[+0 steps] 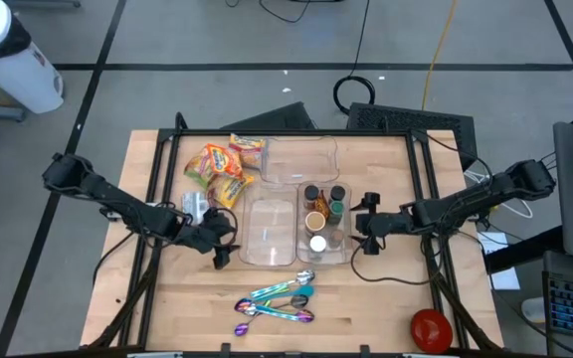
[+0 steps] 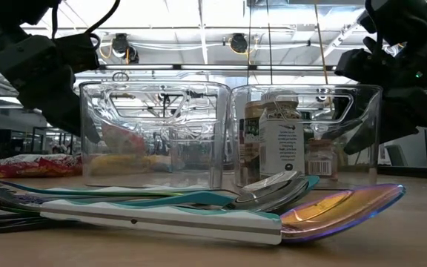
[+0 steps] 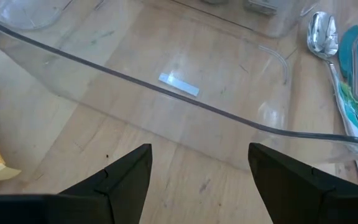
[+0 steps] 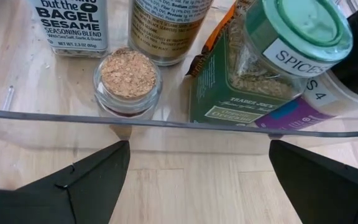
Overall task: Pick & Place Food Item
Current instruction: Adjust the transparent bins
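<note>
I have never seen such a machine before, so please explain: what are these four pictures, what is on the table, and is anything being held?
This is a robot with two dark arms at a wooden table. Each arm ends in a two-finger tool.

One picture looks straight down on the table, one looks level across it, and two come from cameras on the arms' wrists.

On the table stand three clear plastic bins: an empty bin, a bin with spice jars beside it, and another bin behind them. Snack packets lie to one side, colourful spoons at the front, and a red object near a corner.

The left tool is open beside the empty bin. The right tool is open beside the jar bin. Neither holds anything.
</note>
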Motion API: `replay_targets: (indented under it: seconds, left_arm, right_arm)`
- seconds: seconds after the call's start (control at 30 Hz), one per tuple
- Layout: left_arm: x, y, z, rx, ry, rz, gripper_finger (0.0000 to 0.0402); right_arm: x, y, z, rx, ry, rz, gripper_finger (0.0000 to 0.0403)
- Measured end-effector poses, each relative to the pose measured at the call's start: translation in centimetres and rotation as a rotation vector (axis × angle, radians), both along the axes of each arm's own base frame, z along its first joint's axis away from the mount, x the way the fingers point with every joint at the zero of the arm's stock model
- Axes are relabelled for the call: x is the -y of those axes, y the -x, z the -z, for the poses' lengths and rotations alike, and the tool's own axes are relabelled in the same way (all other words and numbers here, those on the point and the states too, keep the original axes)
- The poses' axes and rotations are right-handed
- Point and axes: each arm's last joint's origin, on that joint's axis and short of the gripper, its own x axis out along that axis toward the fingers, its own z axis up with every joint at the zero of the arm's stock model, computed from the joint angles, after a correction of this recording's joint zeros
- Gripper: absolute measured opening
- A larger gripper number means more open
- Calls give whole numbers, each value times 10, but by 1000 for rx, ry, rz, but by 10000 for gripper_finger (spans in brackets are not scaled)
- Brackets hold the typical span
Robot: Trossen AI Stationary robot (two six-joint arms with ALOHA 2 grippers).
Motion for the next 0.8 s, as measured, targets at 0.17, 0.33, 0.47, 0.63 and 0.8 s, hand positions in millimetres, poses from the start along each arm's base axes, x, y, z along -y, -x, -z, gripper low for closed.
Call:
replay_targets:
  seconds: [0.17,0.33,0.47,0.63,0.8]
  left_arm:
    - [1,2,-2,10,-8,11,271]
    - [4,6,-13,72,-30,32,271]
    - [4,12,-26,138,-35,59,271]
    - [1,19,-38,186,-32,53,271]
    - [-1,22,-40,194,-50,23,271]
  right_arm:
    - [0,3,-1,-6,-7,12,380]
    - [2,9,-6,-1,-33,40,380]
    - [3,14,-13,29,-55,54,380]
    - [2,19,-21,78,-69,43,380]
    - [-2,21,-28,135,-91,18,380]
